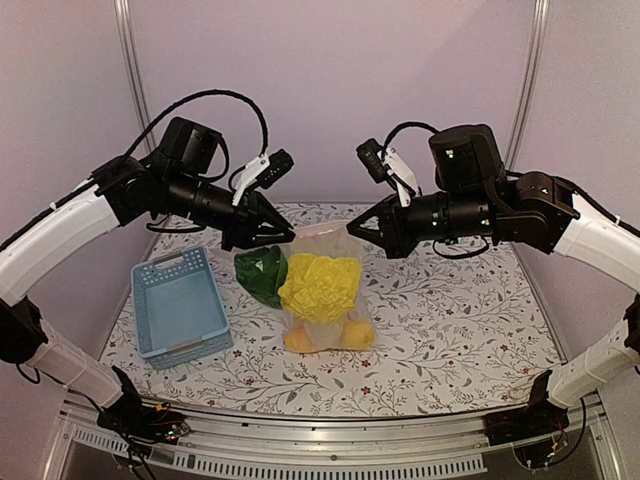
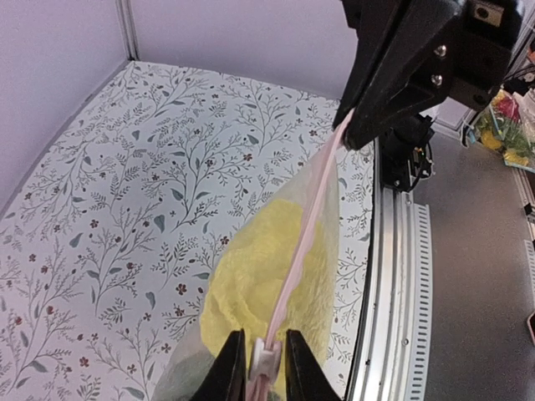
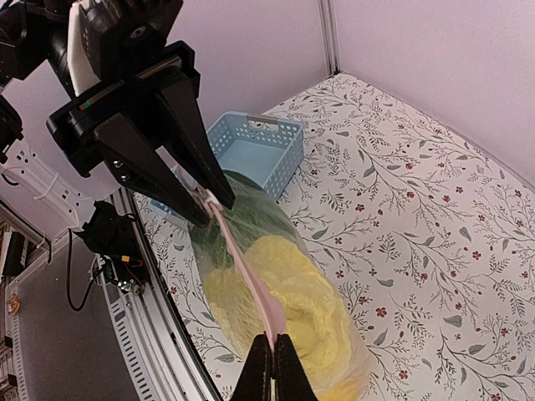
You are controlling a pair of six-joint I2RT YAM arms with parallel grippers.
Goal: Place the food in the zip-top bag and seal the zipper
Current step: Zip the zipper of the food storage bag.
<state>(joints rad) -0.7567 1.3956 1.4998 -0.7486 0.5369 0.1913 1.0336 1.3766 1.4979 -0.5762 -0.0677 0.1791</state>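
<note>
sitting at left on the table (image 1: 450, 300): light-blue basket (image 1: 145, 310). left gripper (image 1: 283, 237) fingers are clamped narrowly on the zipper (image 2: 301, 251), left end. zip-top bag (image 1: 325, 240) hangs between both grippers, holding bok choy (image 1: 262, 275), napa cabbage (image 1: 320, 285) and fruit (image 1: 355, 335). right gripper (image 1: 358, 228) fingers are pressed together on the zipper's right end.

Shows a light-blue slotted basket (image 1: 180, 305) resting upright at the near left of a table (image 1: 450, 320) covered in white cloth printed with leafy sprigs. Backs onto pale lilac walls (image 1: 340, 80) with metal posts (image 1: 130, 50) at the corners. Ends in a slotted aluminium rail (image 1: 330, 437) along the near edge.
</note>
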